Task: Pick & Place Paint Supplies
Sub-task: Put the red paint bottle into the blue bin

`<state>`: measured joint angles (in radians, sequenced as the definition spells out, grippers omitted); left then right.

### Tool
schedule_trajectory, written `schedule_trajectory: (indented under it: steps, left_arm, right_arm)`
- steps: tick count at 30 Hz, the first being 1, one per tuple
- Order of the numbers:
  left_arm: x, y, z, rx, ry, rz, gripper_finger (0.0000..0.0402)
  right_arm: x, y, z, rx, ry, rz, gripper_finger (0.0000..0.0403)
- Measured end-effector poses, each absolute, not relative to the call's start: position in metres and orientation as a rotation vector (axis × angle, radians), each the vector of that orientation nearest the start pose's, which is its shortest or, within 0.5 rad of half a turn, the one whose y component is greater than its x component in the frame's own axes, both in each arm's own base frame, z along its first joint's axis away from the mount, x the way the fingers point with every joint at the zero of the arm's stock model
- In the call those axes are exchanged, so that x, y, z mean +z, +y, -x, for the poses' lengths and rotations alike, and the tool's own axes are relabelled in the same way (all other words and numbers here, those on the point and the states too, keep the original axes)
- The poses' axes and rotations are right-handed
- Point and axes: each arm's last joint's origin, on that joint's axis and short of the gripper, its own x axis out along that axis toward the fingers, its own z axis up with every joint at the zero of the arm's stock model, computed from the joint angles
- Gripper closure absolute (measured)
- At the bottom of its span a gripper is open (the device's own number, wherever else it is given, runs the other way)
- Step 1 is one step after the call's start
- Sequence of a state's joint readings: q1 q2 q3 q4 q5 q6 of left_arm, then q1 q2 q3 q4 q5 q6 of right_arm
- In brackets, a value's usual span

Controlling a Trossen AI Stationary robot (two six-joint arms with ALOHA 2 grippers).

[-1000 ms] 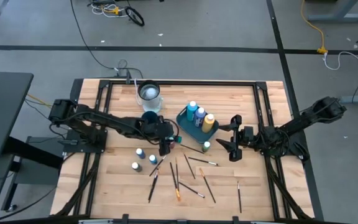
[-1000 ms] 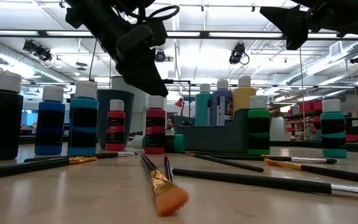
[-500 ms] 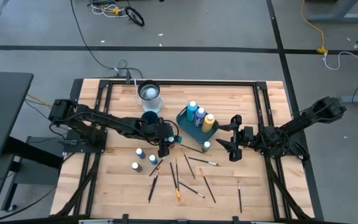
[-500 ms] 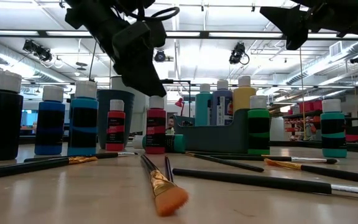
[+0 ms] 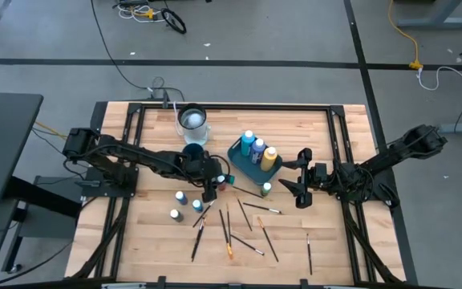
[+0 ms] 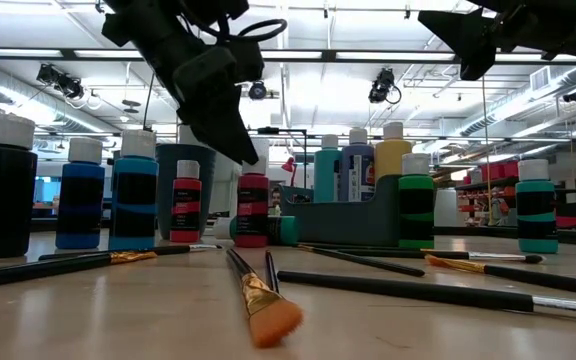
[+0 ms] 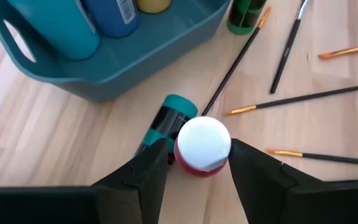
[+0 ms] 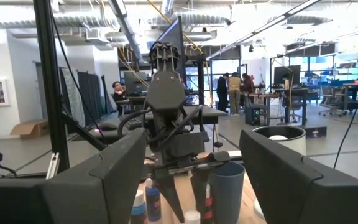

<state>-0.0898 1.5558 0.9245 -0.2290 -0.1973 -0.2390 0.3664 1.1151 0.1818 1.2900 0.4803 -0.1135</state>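
left gripper lower over the red bottle

compared with one second ago, the left gripper point(image 7: 194, 163) has come down and a little toward the left arm's base: in the low view its dark fingertip now reaches down to the cap of the red paint bottle point(image 6: 252, 211), which still shows. from the left wrist view the two fingers point(image 7: 143, 174) stand spread on each side of the bottle's white cap point(image 7: 202, 140); i cannot tell if they already touch it. a teal bottle point(image 7: 166, 120) lies on its side just beside the red one. the right gripper point(image 5: 301, 189) has not moved; it hangs above the table point(image 5: 327, 241) with its fingers wide apart, holding nothing.

the table is of pale wood. the teal tray point(image 5: 239, 152) holds three upright bottles, and a dark blue cup point(image 5: 192, 150) stands near it. several brushes point(image 5: 249, 227) lie scattered on the near part of the wood, more bottles point(image 5: 176, 205) stand close to them. behind is a large hall with ceiling lights, and some persons far away.
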Motion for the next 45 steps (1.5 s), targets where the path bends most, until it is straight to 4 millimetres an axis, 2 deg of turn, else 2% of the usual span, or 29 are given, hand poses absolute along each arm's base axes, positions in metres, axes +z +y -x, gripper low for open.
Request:
schedule_trajectory:
  steps: [18, 28, 33, 37, 41, 45]
  left_arm:
    - [0.194, -0.023, -0.312, 0.182, 0.772, 0.132, 0.0278]
    - [0.236, -0.02, -0.335, 0.218, 0.554, 0.077, 0.0279]
    - [0.25, -0.003, -0.34, 0.337, 0.506, 0.042, 0.0274]
    - [0.25, 0.019, -0.34, 0.406, 0.503, 0.07, 0.0277]
    - [0.235, 0.038, -0.347, 0.439, 0.529, 0.092, 0.0274]
    - [0.213, 0.05, -0.357, 0.387, 0.57, 0.121, 0.0277]
  right_arm:
    - [0.212, 0.054, -0.178, -0.132, -0.318, -0.033, 0.014]
    - [0.212, 0.054, -0.178, -0.133, -0.319, -0.03, 0.014]
    - [0.212, 0.054, -0.178, -0.132, -0.319, -0.032, 0.014]
    - [0.212, 0.054, -0.178, -0.132, -0.32, -0.035, 0.014]
    - [0.212, 0.054, -0.178, -0.132, -0.32, -0.035, 0.014]
    - [0.212, 0.054, -0.178, -0.132, -0.319, -0.033, 0.014]
